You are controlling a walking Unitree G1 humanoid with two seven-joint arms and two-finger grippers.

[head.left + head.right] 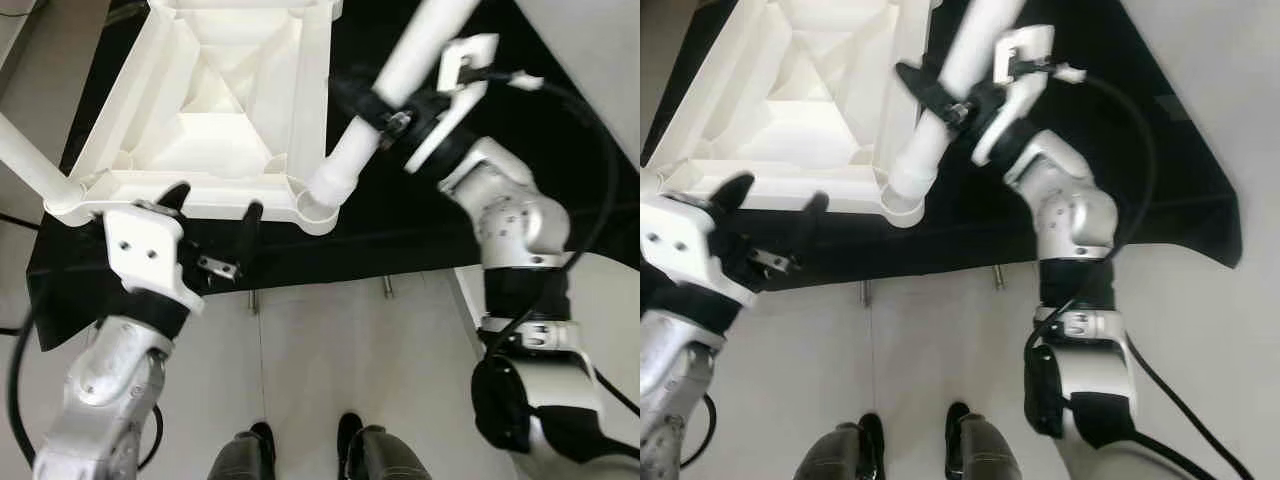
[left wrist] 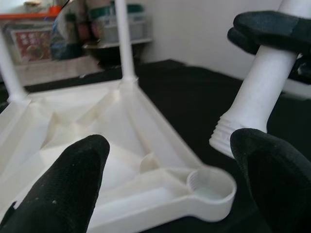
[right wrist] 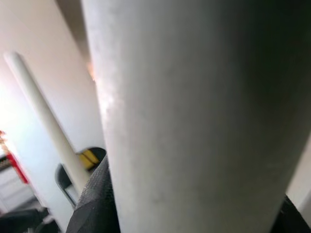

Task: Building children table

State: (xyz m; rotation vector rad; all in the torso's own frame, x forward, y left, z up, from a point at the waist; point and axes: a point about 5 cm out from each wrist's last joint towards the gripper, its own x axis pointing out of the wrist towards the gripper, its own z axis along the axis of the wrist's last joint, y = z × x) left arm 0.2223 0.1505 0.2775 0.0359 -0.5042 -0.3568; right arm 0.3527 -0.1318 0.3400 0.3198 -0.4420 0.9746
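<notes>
A white plastic tabletop (image 1: 235, 110) lies upside down on a black mat (image 1: 400, 250). Its near right corner has a round threaded socket (image 2: 210, 183). My right gripper (image 1: 372, 108) is shut on a white table leg (image 1: 385, 95), and the leg's threaded end (image 2: 227, 137) hangs tilted just above that socket. My left gripper (image 1: 215, 215) stands open at the tabletop's near edge, with one finger (image 2: 63, 194) over the rim and nothing held. Other white legs (image 2: 124, 41) stand fitted at the far corners, and one (image 1: 28, 160) shows at the near left corner.
The black mat ends at a pale tiled floor (image 1: 330, 350) near me. A person's shoes (image 1: 300, 445) stand on that floor below the mat. Shelves with clutter (image 2: 73, 29) stand against the far wall in the left wrist view.
</notes>
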